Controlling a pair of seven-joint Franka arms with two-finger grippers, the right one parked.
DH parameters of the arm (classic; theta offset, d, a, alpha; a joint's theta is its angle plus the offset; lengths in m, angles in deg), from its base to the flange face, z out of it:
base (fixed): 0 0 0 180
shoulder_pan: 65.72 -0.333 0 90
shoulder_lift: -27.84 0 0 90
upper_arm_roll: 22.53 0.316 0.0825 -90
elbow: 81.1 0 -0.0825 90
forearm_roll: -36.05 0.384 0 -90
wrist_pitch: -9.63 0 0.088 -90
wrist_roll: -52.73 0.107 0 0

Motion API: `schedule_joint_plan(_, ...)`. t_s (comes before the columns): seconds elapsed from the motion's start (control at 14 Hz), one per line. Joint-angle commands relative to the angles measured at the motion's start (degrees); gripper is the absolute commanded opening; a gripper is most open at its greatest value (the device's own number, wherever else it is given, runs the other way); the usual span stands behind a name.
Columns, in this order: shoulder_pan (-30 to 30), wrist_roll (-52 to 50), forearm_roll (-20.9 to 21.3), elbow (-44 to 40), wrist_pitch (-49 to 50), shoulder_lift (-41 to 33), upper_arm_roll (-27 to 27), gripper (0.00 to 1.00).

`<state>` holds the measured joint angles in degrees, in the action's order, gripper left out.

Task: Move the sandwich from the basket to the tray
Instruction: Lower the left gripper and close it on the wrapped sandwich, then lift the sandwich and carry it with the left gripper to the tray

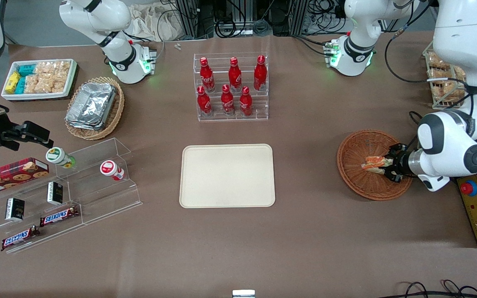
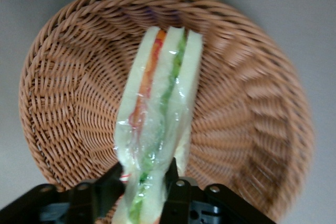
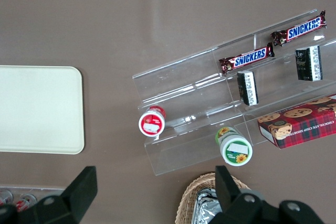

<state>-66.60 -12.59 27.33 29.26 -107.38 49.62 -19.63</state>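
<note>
We see the gripper [image 1: 389, 166] over the reddish-brown wicker basket [image 1: 360, 182], which sits toward the working arm's end of the table from the cream tray [image 1: 227, 175]. Its jaws are clenched on the wrapped sandwich [image 1: 373, 163], and the wrist view shows a black fingertip [image 2: 170, 179] pressed against each flat side of the bread. In that view the sandwich [image 2: 157, 119] sticks out from the gripper [image 2: 145, 184] above the basket [image 2: 68, 87], with its orange-red and green filling layers running lengthwise under the clear wrap; we cannot tell whether it touches the weave. The tray lies well apart from the basket, nearer the front camera than the clear rack of red cola bottles [image 1: 232, 85].
</note>
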Motion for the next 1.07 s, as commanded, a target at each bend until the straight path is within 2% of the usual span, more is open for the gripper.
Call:
schedule_joint_plan(0.0, 0.35, 4.39, 1.59, -3.21, 9.21, -6.12, -2.10, 0.00)
schedule_joint_plan(0.29, 0.35, 15.09, 4.14, -14.80, 25.40, -7.11, -11.40, 0.00)
schedule_joint_plan(0.43, 0.53, 22.13, 5.01, -16.67, 24.65, -6.67, -18.42, 0.00)
schedule_joint_plan(0.57, 2.80, 22.78, 9.66, -16.85, 20.27, -5.27, -25.20, 0.00)
schedule_joint_plan(0.79, 10.08, 23.48, 10.55, -17.03, 14.47, -2.55, -26.90, 0.00)
schedule_joint_plan(0.93, 14.92, 24.70, 14.58, -18.08, 11.64, 2.10, -26.90, 0.00)
schedule_joint_plan(1.0, 16.60, 25.41, 15.30, -19.30, 9.63, 5.17, -26.90, 0.00)
